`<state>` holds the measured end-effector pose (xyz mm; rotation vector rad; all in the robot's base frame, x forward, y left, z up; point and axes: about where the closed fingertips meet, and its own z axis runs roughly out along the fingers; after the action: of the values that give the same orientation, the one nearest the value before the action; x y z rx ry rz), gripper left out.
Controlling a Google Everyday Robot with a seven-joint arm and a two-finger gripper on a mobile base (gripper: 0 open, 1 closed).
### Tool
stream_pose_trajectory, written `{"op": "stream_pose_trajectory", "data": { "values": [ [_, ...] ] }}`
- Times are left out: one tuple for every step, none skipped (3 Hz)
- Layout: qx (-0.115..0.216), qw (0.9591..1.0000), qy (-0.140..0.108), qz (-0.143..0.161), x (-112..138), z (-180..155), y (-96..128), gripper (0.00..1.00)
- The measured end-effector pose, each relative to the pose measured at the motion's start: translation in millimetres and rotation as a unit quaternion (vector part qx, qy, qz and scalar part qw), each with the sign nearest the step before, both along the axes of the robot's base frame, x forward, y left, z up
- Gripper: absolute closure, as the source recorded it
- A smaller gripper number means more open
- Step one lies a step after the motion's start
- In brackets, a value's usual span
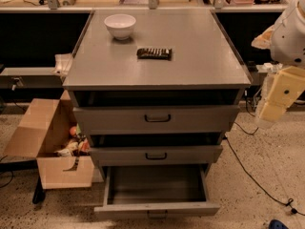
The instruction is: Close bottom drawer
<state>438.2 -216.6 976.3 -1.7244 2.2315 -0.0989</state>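
Starting at 9 o'clock in the view: an open cardboard box (47, 147) sits on the speckled floor, flaps spread, small colourful items inside, pressed up against the left side of the grey cabinet (157, 75). On the cabinet top, a white bowl (120, 25) stands upright toward 11 o'clock, and a dark bar-shaped packet (154, 53) lies flat near the middle, apart from the bowl.

Down the front now. The top drawer (157, 119) and the middle drawer (156, 155) each show a dark gap above their fronts. And there it is at 6 o'clock: the bottom drawer (156, 190), pulled far out toward the camera, its shallow grey tray bare, its slim front nearest us with the small dark handle (157, 214) at the lower edge.

Moving right, a black cable (257, 175) trails across the floor toward 5 o'clock. Up at 3 o'clock, the white arm (290, 32) reaches in from the edge, and the cream-coloured gripper (274, 104) hangs beside the cabinet's right side, higher than the cabinet top, well apart from the bottom drawer and touching nothing. Its grip is set fully open.
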Motion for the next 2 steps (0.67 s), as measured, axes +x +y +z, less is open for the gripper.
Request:
{"op": "stream_pose_trajectory", "data": {
  "values": [
    [0.0,1.0,0.0,0.0,0.0,0.0,0.0,0.0],
    [-0.02,0.9996,0.019,-0.003,-5.0,-30.1,-0.3,0.0]
  ]
}}
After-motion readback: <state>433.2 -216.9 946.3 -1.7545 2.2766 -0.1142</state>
